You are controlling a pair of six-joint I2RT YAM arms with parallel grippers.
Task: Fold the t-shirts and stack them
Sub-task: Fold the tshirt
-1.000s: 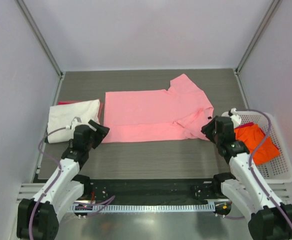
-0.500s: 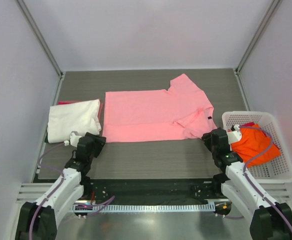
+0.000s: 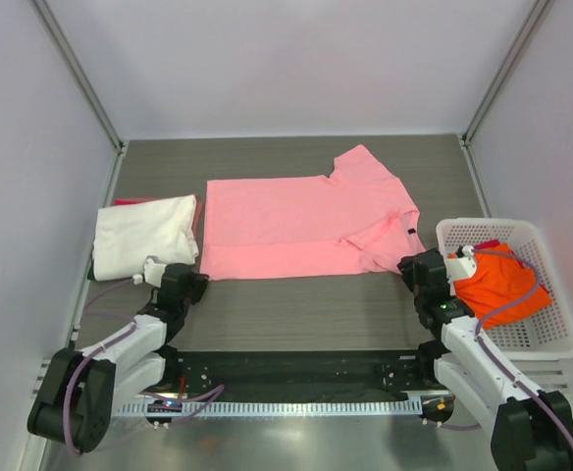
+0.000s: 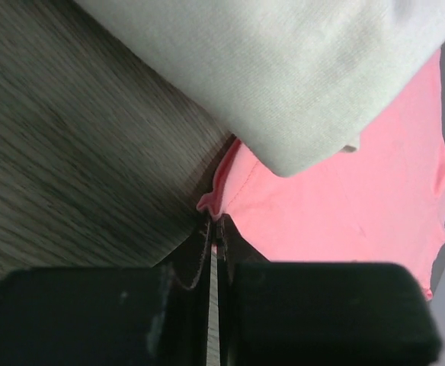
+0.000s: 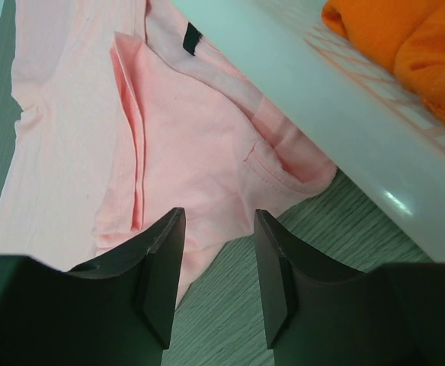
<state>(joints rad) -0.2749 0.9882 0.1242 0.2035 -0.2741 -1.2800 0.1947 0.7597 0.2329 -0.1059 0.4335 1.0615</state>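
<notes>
The light pink t-shirt (image 3: 296, 221) lies flat in the middle of the table, its dark neck label (image 5: 191, 36) at the right. My left gripper (image 3: 196, 285) sits low at the shirt's near left corner. In the left wrist view that gripper (image 4: 216, 225) is shut, with the pink corner (image 4: 211, 204) pinched at its tips. My right gripper (image 3: 411, 265) is open at the near right edge. Its jaws (image 5: 219, 217) straddle the pink hem and bare table. A folded cream-white t-shirt (image 3: 144, 234) lies at the left on a sliver of red one (image 3: 130, 202).
A white mesh basket (image 3: 537, 339) stands at the right and holds a crumpled orange t-shirt (image 3: 497, 280). Its rim (image 5: 314, 114) runs close beside my right gripper. The cream-white shirt (image 4: 283, 69) overhangs just beyond my left fingertips. Grey walls enclose the table.
My left gripper came down to the pink shirt's near left corner and shut on it. The right gripper drew back and lower to the near right hem, staying open.
</notes>
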